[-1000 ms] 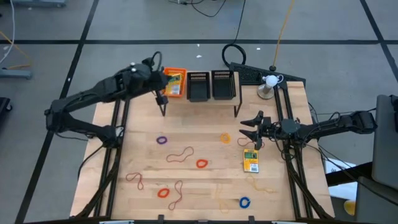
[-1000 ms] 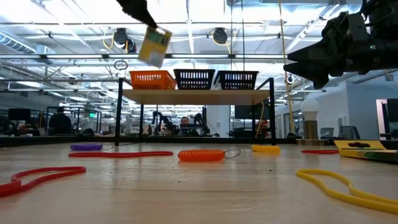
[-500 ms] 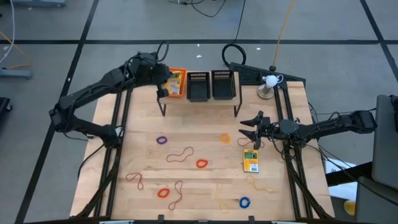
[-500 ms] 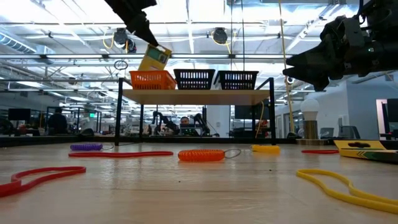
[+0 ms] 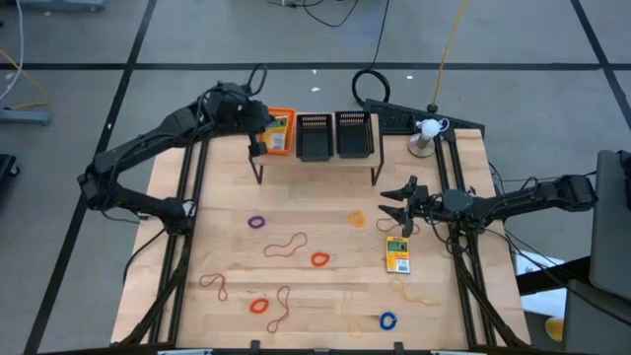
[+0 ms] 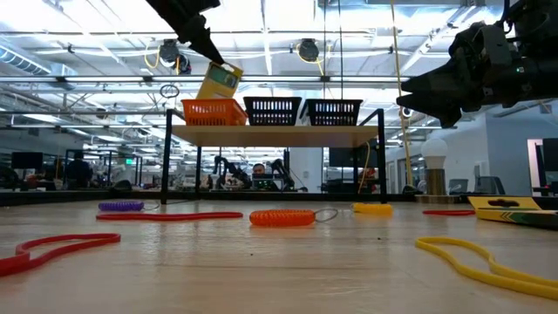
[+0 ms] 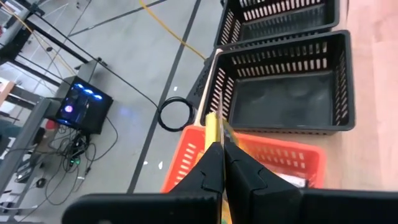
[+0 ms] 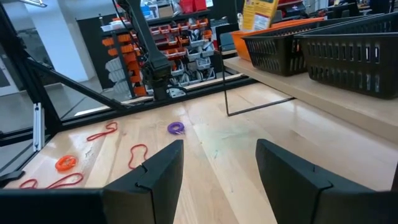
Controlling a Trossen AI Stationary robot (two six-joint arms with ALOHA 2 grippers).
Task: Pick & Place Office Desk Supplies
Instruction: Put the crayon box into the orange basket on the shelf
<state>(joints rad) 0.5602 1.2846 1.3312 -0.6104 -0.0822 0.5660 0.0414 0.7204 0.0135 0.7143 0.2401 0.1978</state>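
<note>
Left gripper (image 5: 258, 126) is pinching a yellow-and-green card box (image 6: 217, 81) edge-on between its closed fingers, holding it tilted just above the orange bin (image 6: 213, 112) at the near end of the raised shelf (image 6: 275, 132). Directly below the fingertips, inside that bin, something flat and pale is lying (image 7: 287, 180), though too little of it is showing to name it. Beside the orange bin two black bins (image 5: 334, 135) are standing in a row.

Judging from this, the box is being lowered for release, and the thin edge grip is the weak point: tilted as it is, the box could catch the bin's rim and tip out onto the shelf or the table, or slide out of the pinch early.

Right gripper (image 5: 397, 210) is waiting low over the table with its fingers about half open and holding nothing. Just beside it, toward the table's front, another card box (image 5: 397, 255) is lying flat. Farther from it are lying a purple ring (image 5: 257, 222), an orange ring (image 5: 319, 259), a blue ring (image 5: 387, 320) and a loopy reddish band (image 5: 285, 245).

How deep the held box is sitting relative to the bin's walls is hard to judge, since the wrist view is showing only its edge and the low view is cutting off the arm above.
</note>
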